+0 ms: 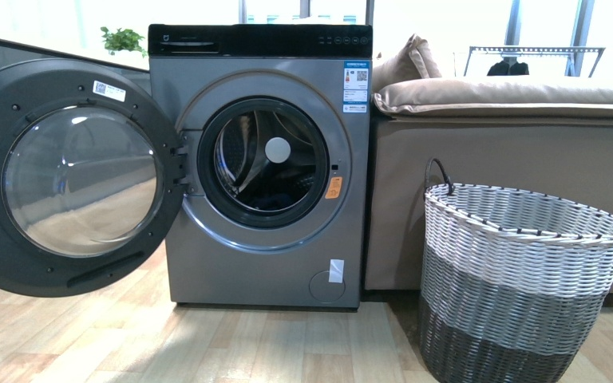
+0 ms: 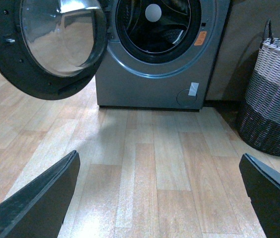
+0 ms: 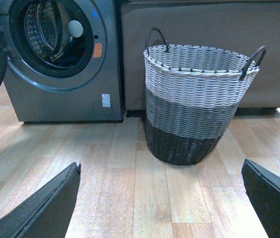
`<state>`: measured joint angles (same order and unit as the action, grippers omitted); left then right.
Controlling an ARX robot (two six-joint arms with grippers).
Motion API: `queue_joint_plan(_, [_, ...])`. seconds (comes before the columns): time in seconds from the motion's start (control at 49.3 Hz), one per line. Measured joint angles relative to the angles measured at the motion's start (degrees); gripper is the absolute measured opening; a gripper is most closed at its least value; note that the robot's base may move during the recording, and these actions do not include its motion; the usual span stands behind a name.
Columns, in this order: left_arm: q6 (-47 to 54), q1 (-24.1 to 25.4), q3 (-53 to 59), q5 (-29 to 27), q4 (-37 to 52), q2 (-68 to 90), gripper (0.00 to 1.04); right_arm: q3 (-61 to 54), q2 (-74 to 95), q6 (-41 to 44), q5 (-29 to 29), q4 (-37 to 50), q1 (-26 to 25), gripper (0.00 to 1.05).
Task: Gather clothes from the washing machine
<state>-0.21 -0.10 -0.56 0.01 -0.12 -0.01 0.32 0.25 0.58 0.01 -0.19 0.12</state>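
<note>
Left jaws and right jaws spread wide over wood floor (image 2: 149, 139). Washing machine (image 1: 263, 267), door (image 1: 72, 175) swung open, well ahead of left jaws; clothes (image 1: 271, 199), a dark heap, low in its drum (image 1: 235, 152). Woven basket (image 3: 196, 99) ahead of right jaws

The front view squarely faces the washing machine (image 1: 259, 263); both low wrist views share it.
</note>
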Motion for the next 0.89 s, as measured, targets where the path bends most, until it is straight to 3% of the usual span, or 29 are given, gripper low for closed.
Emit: queue_joint_plan(0.893, [0.00, 0.00, 0.00, 0.00, 0.00, -0.02, 0.98, 0.00, 0.00, 0.00, -0.02, 0.00, 0.00, 0.97])
